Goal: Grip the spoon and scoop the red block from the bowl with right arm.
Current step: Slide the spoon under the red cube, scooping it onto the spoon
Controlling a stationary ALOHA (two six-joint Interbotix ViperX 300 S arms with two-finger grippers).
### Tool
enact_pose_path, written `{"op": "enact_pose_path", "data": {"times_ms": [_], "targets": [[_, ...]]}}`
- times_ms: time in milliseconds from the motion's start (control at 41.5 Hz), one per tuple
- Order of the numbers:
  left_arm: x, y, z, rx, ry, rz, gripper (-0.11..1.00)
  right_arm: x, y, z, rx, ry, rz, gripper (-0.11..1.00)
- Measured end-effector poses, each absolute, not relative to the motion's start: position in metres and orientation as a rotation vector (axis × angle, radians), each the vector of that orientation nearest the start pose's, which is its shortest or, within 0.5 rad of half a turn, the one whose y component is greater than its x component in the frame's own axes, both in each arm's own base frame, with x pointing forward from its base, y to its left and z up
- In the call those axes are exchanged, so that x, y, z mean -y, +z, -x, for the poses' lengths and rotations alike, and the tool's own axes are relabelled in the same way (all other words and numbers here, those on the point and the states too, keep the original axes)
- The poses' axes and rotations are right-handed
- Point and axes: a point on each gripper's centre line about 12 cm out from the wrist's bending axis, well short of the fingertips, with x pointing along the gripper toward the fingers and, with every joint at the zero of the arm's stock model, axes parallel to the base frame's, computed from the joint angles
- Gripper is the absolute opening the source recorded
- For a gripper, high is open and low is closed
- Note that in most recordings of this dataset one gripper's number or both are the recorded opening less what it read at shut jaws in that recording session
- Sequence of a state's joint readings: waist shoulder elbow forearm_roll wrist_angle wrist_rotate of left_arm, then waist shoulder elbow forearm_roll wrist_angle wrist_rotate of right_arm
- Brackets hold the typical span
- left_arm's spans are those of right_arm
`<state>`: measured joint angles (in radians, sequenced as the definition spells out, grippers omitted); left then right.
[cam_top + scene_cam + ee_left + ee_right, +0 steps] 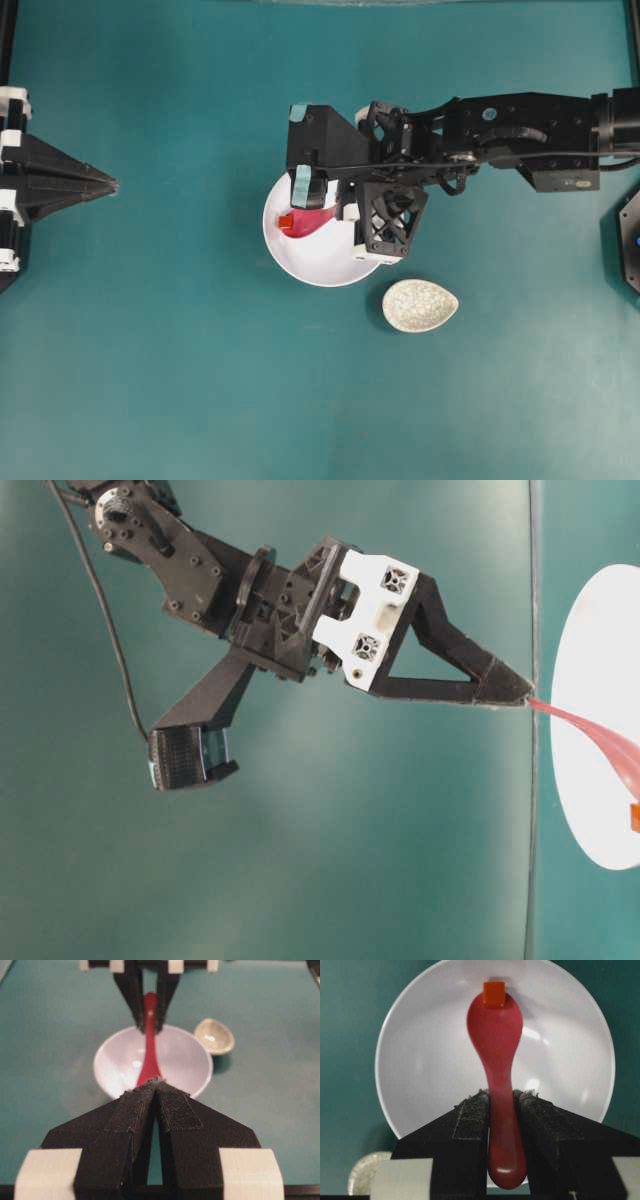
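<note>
My right gripper [501, 1097] is shut on the handle of the magenta spoon [495, 1035]. It holds the spoon over the white bowl [430, 1060] with the scoop pointing away from it. The small red block [494, 993] lies at the scoop's front tip, touching its rim. Overhead, the spoon [312, 222] and block [285, 222] show in the left half of the bowl [310, 268], under the right gripper [330, 205]. The left gripper [112, 185] is shut and empty at the far left. In its own view the left gripper [157, 1082] points at the bowl [185, 1060] and hides the block.
A small speckled grey-white dish [420, 305] sits on the teal table just to the lower right of the bowl. The right arm [520, 135] reaches in from the right edge. The side view shows the gripper tip [522, 692] holding the spoon [590, 735].
</note>
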<state>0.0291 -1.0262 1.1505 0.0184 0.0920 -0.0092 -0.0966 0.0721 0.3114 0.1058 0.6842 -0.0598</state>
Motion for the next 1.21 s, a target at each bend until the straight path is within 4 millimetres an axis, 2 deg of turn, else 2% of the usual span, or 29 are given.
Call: {"op": "enact_pose_path", "data": {"times_ms": [579, 1206], "targets": [[-0.005, 0.271, -0.187, -0.216, 0.028, -0.005, 0.0, 0.032, 0.212, -0.413, -1.049, -0.039, -0.108, 0.24], [-0.005, 0.271, -0.187, -0.215, 0.028, -0.006, 0.0, 0.032, 0.214, -0.401, -0.999, -0.048, -0.108, 0.24]]}}
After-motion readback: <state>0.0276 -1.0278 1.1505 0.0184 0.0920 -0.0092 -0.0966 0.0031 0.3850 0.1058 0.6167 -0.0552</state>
